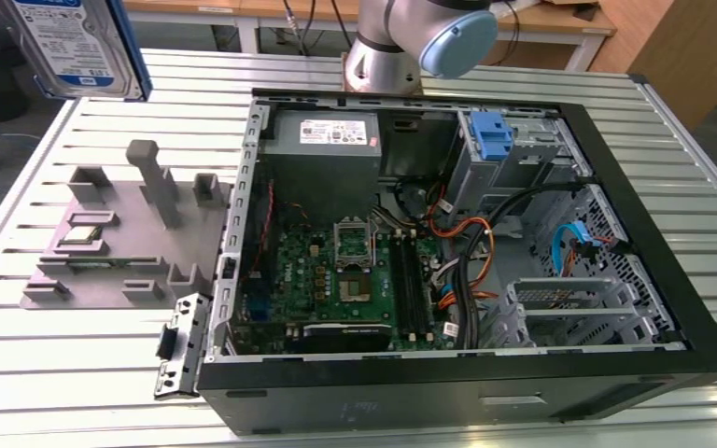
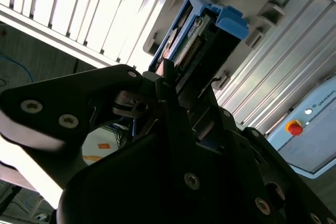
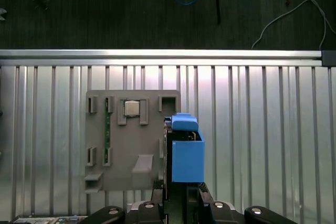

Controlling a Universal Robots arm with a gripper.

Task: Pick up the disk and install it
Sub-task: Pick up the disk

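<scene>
The disk (image 1: 72, 42), a silver drive with a white-and-blue label and a blue carrier, hangs high in the air at the exterior view's upper left, above the table's far corner. In the first wrist view the disk (image 3: 184, 153) is seen edge-on, its blue bracket facing the camera, over the grey fixture (image 3: 131, 145). My gripper (image 3: 181, 195) is shut on the disk, its black fingers clamping the drive from both sides. The second wrist view shows the disk (image 2: 202, 30) sticking out beyond my gripper (image 2: 181, 85).
An open computer case (image 1: 657, 308) lies on the slatted metal table (image 1: 72, 373), with a grey power supply (image 1: 333, 135) and a blue bracket (image 1: 493, 135) in its drive bay. The grey fixture (image 1: 109, 233) to the exterior view's left holds a small chip (image 1: 82, 233).
</scene>
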